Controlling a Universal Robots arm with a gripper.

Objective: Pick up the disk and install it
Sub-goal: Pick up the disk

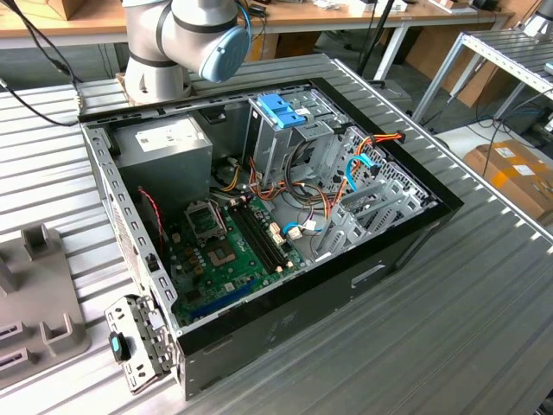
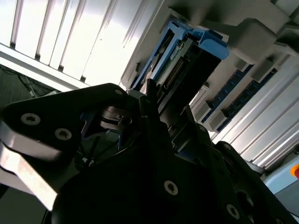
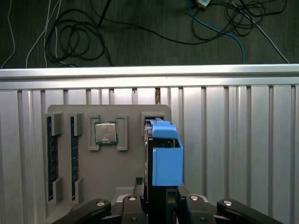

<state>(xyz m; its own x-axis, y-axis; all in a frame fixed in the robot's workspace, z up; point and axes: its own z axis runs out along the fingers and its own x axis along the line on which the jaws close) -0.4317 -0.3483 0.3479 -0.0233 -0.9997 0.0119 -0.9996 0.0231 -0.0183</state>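
Grey plastic tray (image 3: 131, 163) is lying on the ribbed metal desk (image 3: 233, 154), close to a desk edge. Past that edge loose cables (image 3: 70, 37) are trailing over dark floor. The tray is carrying a square processor chip (image 3: 106, 132) in a pocket just beside the disk, and memory sticks (image 3: 49, 158) are sitting in long slots further off.

The disk (image 3: 166, 158) is standing on edge at the tray's slot, with light-blue carrier rails wrapping it and slot walls flanking its far end. Cannot tell whether it is resting in the slot or riding clear. In the second wrist view the disk (image 2: 187, 51) is showing a connector row and a blue rail.

The pincer (image 3: 161, 199) is sitting narrow around the disk's near end, one finger pressing each flat side, gripping it.

In the exterior view the open computer case (image 1: 346, 285) is lying on its side mid-desk, with the tray (image 1: 34, 294) near the desk edge at the exterior view's left. Inside the case are sitting a grey power-supply box (image 1: 164, 143), a green motherboard (image 1: 225, 251) and a tall metal cage with a blue handle (image 1: 278, 110). Wire bundles (image 1: 346, 186) are crowding beside the cage. The arm base (image 1: 164, 52) is standing behind the case.
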